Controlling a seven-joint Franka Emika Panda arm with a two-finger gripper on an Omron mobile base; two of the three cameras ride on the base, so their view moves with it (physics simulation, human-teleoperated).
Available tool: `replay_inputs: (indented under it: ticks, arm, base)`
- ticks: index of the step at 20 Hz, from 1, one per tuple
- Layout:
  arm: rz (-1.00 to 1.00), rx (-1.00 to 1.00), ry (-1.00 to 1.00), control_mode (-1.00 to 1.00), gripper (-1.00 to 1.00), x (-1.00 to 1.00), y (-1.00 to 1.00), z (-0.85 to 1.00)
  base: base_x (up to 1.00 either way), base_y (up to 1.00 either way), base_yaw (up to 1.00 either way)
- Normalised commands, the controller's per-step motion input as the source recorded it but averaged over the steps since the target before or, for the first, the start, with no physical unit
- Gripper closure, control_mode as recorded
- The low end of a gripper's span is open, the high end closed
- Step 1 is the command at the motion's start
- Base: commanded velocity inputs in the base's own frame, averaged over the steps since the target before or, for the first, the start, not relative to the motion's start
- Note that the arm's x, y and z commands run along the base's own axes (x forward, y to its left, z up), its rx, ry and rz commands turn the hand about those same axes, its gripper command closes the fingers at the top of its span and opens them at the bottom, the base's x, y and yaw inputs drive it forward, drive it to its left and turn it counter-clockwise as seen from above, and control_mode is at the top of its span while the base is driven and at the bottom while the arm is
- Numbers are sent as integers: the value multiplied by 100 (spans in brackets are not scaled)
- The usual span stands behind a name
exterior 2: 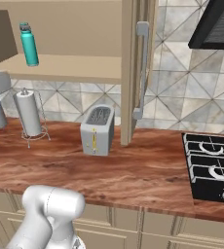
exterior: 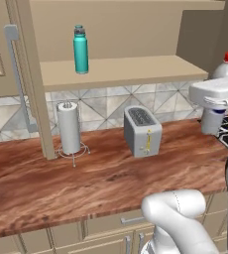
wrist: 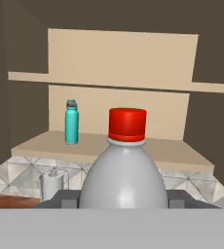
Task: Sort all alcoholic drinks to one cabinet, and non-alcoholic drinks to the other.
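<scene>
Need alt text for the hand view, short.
A red-capped bottle sits between the gripper fingers, close to the camera. Beyond it, an open cabinet holds a teal bottle on its lower shelf.

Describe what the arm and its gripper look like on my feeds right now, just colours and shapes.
The arm is glossy white with rounded, tube-like links; a faint dashed seam runs around the bend. Its hand is a flat white block with a darker underside. The gripper has two small dark grey, blocky finger tips. No cables or markings are visible.
</scene>
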Motion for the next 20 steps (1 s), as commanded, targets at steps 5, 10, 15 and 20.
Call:
replay_inputs:
  ticks: [5, 10, 15, 20]
  arm:
    - [0, 1, -10, -100, 100, 63, 0, 12]
    - [0, 3, -2, -100, 100, 59, 0, 14]
    - [0, 2, -3, -100, 100, 47, 0, 9]
    - [0, 0, 0, -100, 100, 54, 0, 1]
  base:
    - [0, 0, 0]
    - [0, 0, 0]
    - [0, 0, 0]
    - [0, 0, 0]
